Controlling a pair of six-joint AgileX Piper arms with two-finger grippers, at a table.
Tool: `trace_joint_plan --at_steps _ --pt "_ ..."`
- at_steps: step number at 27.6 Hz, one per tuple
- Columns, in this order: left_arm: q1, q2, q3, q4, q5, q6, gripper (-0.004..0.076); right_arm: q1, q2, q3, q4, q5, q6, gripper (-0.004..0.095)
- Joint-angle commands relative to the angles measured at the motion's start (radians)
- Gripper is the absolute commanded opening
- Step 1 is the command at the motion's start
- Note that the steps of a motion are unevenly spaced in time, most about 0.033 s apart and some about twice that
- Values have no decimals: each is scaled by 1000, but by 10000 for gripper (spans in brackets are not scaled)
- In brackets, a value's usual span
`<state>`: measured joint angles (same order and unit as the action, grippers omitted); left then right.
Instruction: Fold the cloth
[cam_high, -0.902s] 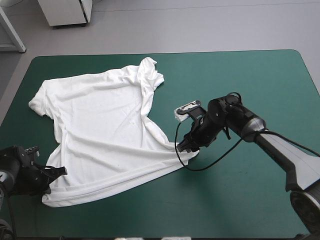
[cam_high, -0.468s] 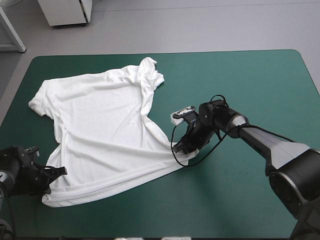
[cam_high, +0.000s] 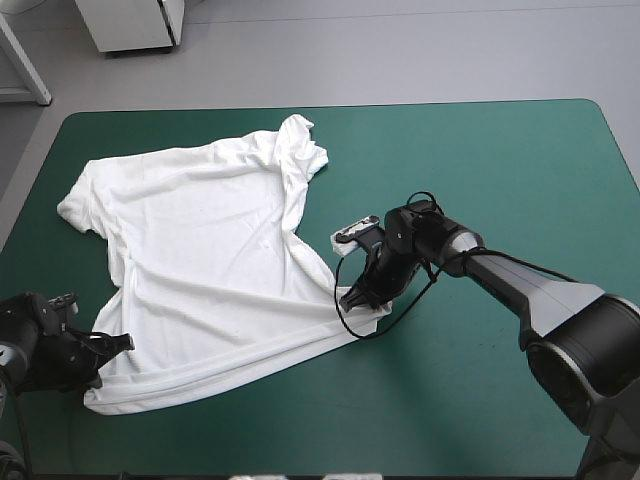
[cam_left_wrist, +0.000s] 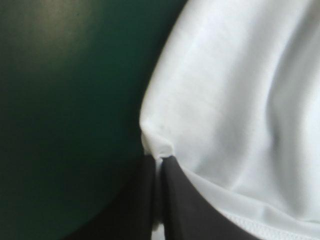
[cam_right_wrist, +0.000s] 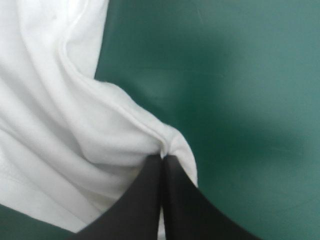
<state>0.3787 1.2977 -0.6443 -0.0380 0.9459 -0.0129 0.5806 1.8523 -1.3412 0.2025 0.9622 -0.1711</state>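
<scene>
The white T-shirt (cam_high: 210, 260) lies spread on the teal-green table, collar end toward the far side, hem toward the near side, with creases along its right side. My left gripper (cam_high: 108, 346) is at the hem's near-left corner, shut on the T-shirt (cam_left_wrist: 230, 110), with a fold of cloth pinched at the left gripper's (cam_left_wrist: 161, 159) tips. My right gripper (cam_high: 356, 298) is at the hem's right corner, shut on the T-shirt (cam_right_wrist: 75, 125); a bunched edge rises from between the right gripper's (cam_right_wrist: 161, 157) tips.
Bare teal-green cover (cam_high: 500, 170) stretches right of the shirt and along the near edge. A white cabinet stands on the floor beyond the table's far-left corner.
My right gripper has come down and closed on the hem's right corner. The left gripper has stayed put.
</scene>
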Motion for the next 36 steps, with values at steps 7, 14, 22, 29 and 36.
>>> trace_joint_plan --at_steps 7,14,22,29,36 --pt "-1 -158 -177 -188 -42 126 -9 -3 -205 -48 -143 112 60 -17" --pt "-63 -229 -392 -270 64 186 -9 -7 -406 -166 -217 169 74 -17" --pt "-141 -239 -809 -320 183 208 -9 -7 -526 -410 -352 210 119 -17" --pt "-141 -236 -1180 -397 172 232 -9 -7 -534 -761 -412 223 113 -17" --pt "-141 -160 -1590 -524 109 242 -9 -7 -533 -1140 -416 166 9 -17"
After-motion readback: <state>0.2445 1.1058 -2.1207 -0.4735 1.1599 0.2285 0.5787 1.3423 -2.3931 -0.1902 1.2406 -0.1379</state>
